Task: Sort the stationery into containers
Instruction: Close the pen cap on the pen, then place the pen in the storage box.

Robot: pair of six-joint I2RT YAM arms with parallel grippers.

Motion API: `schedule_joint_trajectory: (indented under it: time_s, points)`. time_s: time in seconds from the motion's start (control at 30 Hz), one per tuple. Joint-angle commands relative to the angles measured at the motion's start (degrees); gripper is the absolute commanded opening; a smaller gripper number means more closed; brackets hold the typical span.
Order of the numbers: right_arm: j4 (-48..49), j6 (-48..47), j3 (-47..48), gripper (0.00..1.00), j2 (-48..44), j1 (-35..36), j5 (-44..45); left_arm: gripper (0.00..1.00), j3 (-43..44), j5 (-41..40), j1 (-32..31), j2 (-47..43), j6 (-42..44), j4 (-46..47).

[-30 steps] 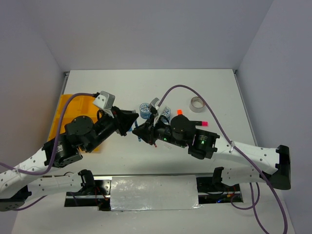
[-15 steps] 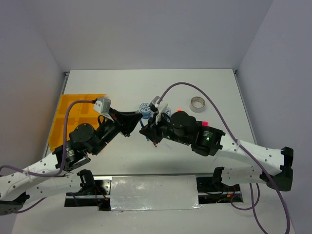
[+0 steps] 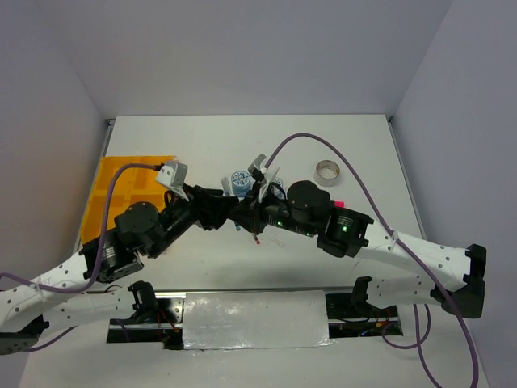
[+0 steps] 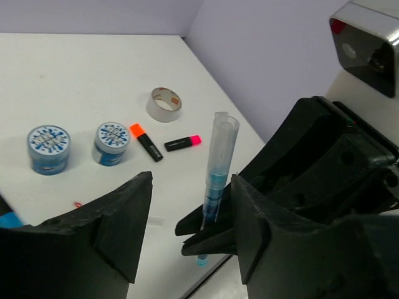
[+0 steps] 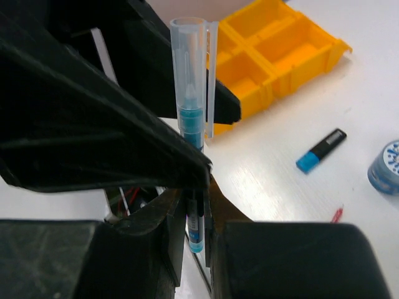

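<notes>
Just now left tool (image 4: 190, 221) is opening up — jaws straddling the blue pen (image 4: 218, 163), not gripping yet. Opp. it, right tool (image 5: 196, 249) is clamping the pen's lower end, upright above the surface (image 4: 75, 75). Handover's starting — tray (image 5: 283, 62) is waiting well apart.

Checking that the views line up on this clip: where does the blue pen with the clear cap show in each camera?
Top external: between the two tools, near the centre.
Left wrist: the blue pen stands upright just right of centre.
Right wrist: upright, a little left of centre, cap uppermost.
Shared landmark: a blue-white patterned jar, at the right edge in the right wrist view.
</notes>
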Motion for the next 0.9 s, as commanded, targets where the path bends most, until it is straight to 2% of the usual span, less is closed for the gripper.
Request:
schedule_joint_trajectory:
  time_s: [0.0, 0.03, 0.07, 0.1, 0.23, 0.37, 0.7, 0.87]
  points:
    - [7.1, 1.1, 0.4, 0.00, -0.1, 0.5, 0.5, 0.66, 6.3, -4.4, -0.4, 0.5, 2.6, -5.8]
    - [7.0, 1.4, -0.1, 0.00, 0.3, 0.6, -0.3, 0.72, 7.4, -5.5, -0.3, 0.4, 3.1, -6.0]
    - [6.8, 2.1, -0.2, 0.00, 1.4, 0.6, -0.4, 0.85, 8.6, -8.1, -0.3, 0.4, 3.3, -6.5]
    - [6.3, 2.5, -0.1, 0.00, 2.0, 0.5, -1.3, 0.86, 11.3, -9.2, -0.4, 0.4, 4.2, -7.0]
    - [7.9, 3.9, -1.5, 0.00, 3.1, 0.6, -2.3, 0.73, 16.0, -8.3, -0.3, 0.8, 6.9, -7.3]
    - [7.9, 4.4, -1.4, 0.00, 2.3, 0.6, -1.7, 0.75, 16.6, -6.7, -0.3, 1.3, 6.3, -9.4]
    - [7.9, 4.9, -0.3, 0.00, 1.8, 0.6, 0.2, 0.74, 6.3, -2.6, -0.4, -0.4, 2.4, -7.5]
    - [7.9, 5.0, -0.1, 0.00, 2.0, 0.7, 0.5, 0.59, 5.5, 1.3, -0.4, 0.7, 2.7, -5.5]
